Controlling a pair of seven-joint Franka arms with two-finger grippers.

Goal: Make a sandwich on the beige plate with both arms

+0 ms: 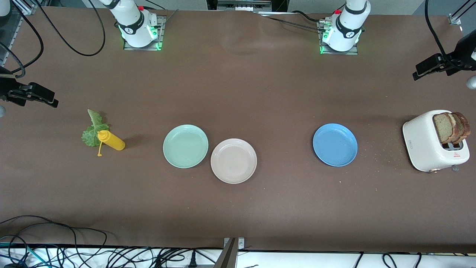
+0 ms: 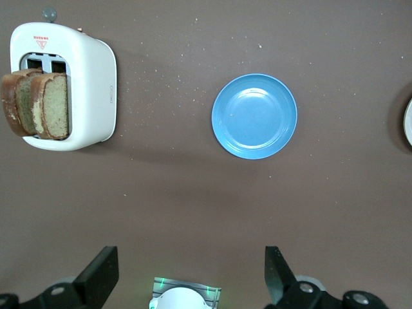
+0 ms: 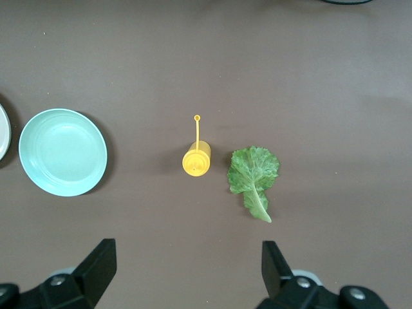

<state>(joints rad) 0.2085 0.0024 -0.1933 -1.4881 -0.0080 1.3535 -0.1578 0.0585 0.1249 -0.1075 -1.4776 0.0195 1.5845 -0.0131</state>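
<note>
The beige plate [image 1: 233,160] lies bare on the brown table, beside the mint-green plate and nearer to the front camera than it. Its rim just shows in the left wrist view [image 2: 409,122]. Brown bread slices [image 1: 452,126] stand in a white toaster [image 1: 424,145] at the left arm's end; they also show in the left wrist view [image 2: 35,103]. A green lettuce leaf [image 1: 93,128] lies at the right arm's end and shows in the right wrist view [image 3: 253,174]. My left gripper [image 2: 190,261] [image 1: 427,67] is open and empty, high over the table by the toaster. My right gripper [image 3: 187,254] is open and empty, high over the lettuce end [image 1: 37,95].
A yellow squeeze bottle [image 1: 111,140] stands beside the lettuce, also in the right wrist view [image 3: 196,161]. A mint-green plate [image 1: 185,146] sits close to the beige plate. A blue plate [image 1: 335,144] sits between the beige plate and the toaster. Crumbs lie near the toaster.
</note>
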